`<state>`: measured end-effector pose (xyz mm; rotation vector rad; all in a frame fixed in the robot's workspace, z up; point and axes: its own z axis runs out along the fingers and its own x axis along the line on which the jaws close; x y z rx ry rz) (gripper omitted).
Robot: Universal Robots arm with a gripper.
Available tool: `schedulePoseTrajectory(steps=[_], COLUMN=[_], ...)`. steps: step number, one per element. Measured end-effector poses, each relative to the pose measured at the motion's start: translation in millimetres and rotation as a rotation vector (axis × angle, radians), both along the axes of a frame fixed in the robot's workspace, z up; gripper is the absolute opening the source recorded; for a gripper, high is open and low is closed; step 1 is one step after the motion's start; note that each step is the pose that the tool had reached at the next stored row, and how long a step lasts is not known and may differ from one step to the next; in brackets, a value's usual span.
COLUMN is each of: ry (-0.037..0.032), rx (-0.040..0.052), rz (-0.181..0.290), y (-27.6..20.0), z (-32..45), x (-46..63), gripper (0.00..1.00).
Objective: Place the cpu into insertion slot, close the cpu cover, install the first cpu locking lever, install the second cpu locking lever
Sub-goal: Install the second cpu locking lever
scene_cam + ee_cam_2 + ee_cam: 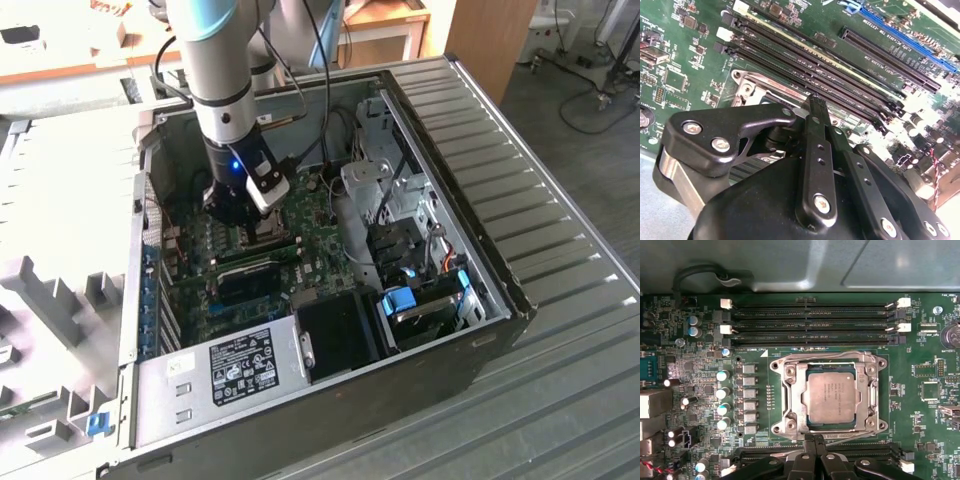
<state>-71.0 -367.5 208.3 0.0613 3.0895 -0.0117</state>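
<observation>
The arm [222, 75] is a thick cylinder of silvery-grey metal with a pale blue cap band at its joint. Below that comes a black wrist section carrying a small glowing blue light [234, 166]. A white and black camera block [267, 183] is strapped beside that light, and black cables [300, 80] run down alongside the arm. The end effector [816, 107] is matte black, built of flat linkage bars and a broad rounded bracket, fastened with bright silver hex screws [721, 145]; a brushed metal cylinder [675, 175] sits under the bracket. Its narrow fingers [813, 442] are black too.
</observation>
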Motion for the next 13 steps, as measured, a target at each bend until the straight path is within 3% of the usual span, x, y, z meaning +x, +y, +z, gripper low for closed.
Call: schedulePoseTrajectory(steps=[13], ry=[0.0001], rx=[0.0031], rz=[0.000], y=[0.0], z=[-2.7], x=[-10.0], gripper=[0.11])
